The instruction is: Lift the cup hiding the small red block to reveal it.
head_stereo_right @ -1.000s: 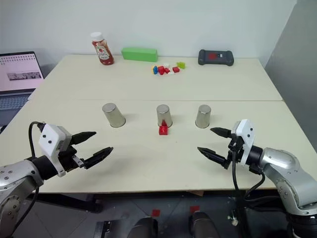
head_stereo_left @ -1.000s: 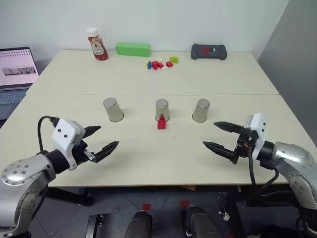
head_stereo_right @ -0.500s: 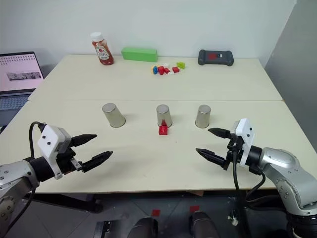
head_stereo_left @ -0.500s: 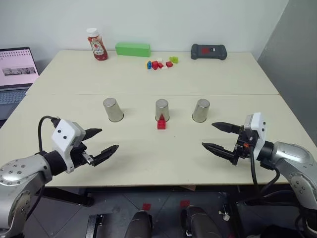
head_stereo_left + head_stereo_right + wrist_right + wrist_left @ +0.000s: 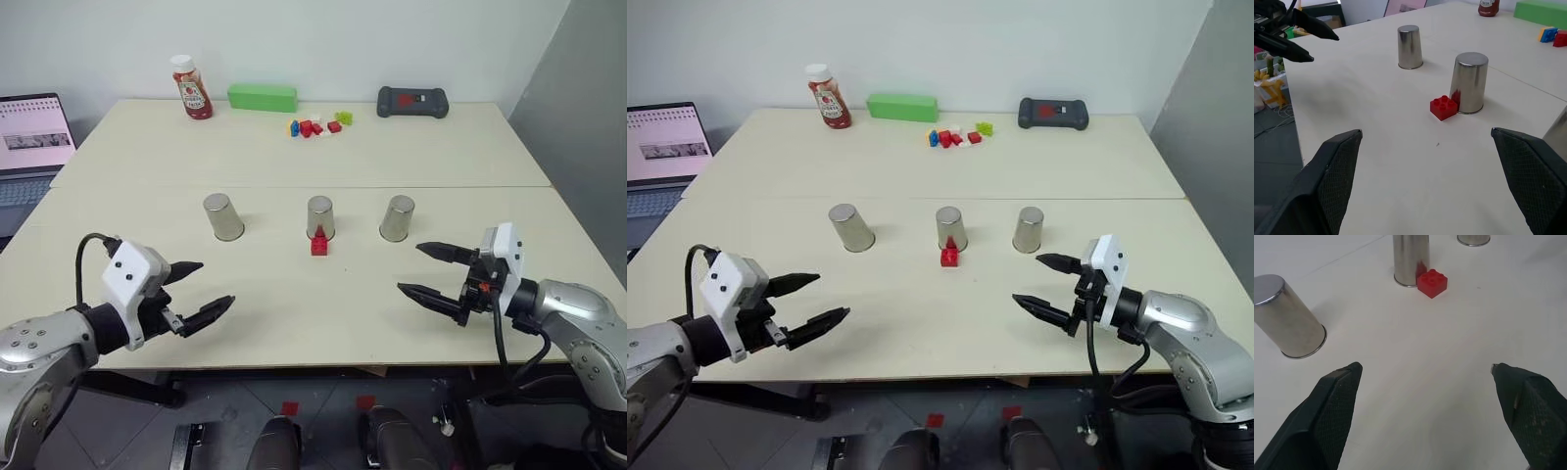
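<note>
Left gripper (image 5: 199, 290): low over the table's near edge toward the left corner, black fingers spread wide, nothing held. Right gripper (image 5: 428, 270): mirrored near the right corner, fingers likewise spread and empty. Three smooth, tapered silvery metal cups, upside down in a row across mid-table. Small red studded plastic block (image 5: 319, 244): exposed, touching the middle cup's near side. Cream matte table (image 5: 421, 157).
</note>
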Tool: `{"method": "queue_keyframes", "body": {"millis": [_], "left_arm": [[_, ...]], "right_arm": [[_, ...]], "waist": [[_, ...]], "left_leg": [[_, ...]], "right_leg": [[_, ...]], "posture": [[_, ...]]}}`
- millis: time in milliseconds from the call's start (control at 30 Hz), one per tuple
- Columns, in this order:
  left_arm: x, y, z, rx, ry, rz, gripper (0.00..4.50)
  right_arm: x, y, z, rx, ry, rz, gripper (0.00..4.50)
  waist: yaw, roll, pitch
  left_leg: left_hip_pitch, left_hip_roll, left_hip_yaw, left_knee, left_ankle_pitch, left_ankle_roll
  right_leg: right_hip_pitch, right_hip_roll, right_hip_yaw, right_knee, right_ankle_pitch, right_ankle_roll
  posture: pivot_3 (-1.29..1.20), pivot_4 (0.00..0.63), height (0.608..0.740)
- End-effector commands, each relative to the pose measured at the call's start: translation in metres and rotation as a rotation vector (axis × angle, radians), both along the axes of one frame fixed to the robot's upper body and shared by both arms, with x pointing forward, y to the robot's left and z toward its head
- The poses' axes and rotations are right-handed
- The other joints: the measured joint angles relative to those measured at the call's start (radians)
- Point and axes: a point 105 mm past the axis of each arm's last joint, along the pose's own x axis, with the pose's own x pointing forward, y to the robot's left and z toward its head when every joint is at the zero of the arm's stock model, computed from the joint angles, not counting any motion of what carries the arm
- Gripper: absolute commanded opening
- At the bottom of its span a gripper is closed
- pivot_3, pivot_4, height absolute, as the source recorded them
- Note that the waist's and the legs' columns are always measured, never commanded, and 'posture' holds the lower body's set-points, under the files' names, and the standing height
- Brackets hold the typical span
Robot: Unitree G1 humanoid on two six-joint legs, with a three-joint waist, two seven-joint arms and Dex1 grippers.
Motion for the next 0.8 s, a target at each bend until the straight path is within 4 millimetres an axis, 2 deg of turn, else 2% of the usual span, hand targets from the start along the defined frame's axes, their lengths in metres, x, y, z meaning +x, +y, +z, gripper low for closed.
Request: {"method": "queue_keyframes", "body": {"millis": [33,200,333,800], "left_arm": [[-0.001,0.005,0.005,0.056,-0.036,0.004,4.48],[0.005,0.011,0.003,0.061,-0.05,0.02,4.48],[0.002,0.005,0.006,-0.003,-0.037,-0.009,4.48],[0.007,-0.001,0.004,-0.009,-0.008,-0.049,4.48]], "right_arm": [[-0.004,0.003,0.007,-0.003,-0.022,0.031,4.5],[-0.005,0.007,0.008,-0.007,-0.018,0.058,4.5],[-0.006,0.008,0.005,-0.014,-0.019,0.064,4.5],[-0.012,0.01,0.001,-0.016,-0.012,0.054,4.5]], "waist": [[0.0,0.0,0.0],[0.0,0.0,0.0],[0.0,0.0,0.0],[0.0,0.0,0.0]], "left_leg": [[0.0,0.0,0.0,0.0,0.0,0.0],[0.0,0.0,0.0,0.0,0.0,0.0],[0.0,0.0,0.0,0.0,0.0,0.0],[0.0,0.0,0.0,0.0,0.0,0.0]], "right_leg": [[0.0,0.0,0.0,0.0,0.0,0.0],[0.0,0.0,0.0,0.0,0.0,0.0],[0.0,0.0,0.0,0.0,0.0,0.0],[0.0,0.0,0.0,0.0,0.0,0.0]], "posture": [[0.0,0.15,0.74],[0.0,0.15,0.74],[0.0,0.15,0.74],[0.0,0.15,0.74]]}}
